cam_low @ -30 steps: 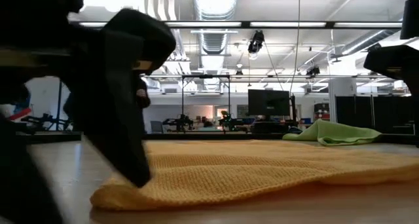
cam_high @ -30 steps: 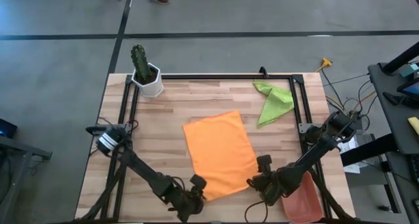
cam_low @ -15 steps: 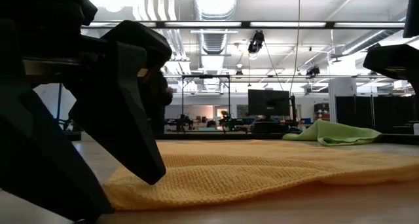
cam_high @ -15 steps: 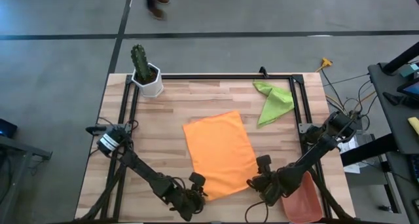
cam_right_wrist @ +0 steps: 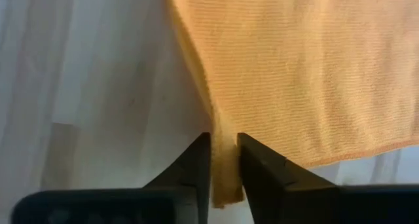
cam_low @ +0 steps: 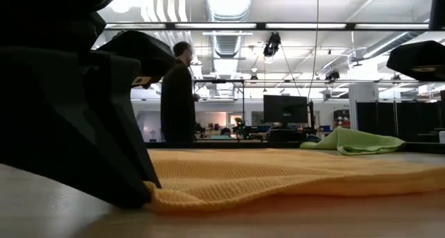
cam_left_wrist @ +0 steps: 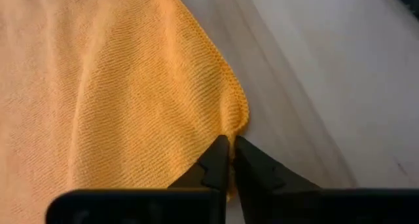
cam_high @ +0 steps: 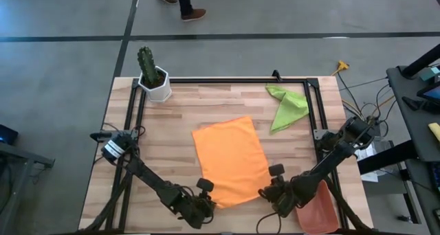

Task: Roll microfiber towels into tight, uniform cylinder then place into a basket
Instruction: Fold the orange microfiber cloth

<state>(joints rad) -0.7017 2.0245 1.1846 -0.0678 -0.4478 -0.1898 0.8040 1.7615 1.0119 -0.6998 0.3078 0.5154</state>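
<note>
Orange towel (cam_high: 231, 159) is lying flat, its near corners sitting between both sets of jaws. Left gripper (cam_left_wrist: 230, 147) is pinching one corner, fingers nearly closed; right gripper (cam_right_wrist: 223, 153) is clamping the other. Basket (cam_high: 320, 206) is resting just beside the right gripper.

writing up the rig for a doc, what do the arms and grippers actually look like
Both arms are dark, near-black jointed links. The left arm has a pale silver-white collar with cables near its base; the right arm trails loose cables at its base. The left gripper and right gripper each have two matte black, wedge-shaped tapering fingers.
</note>
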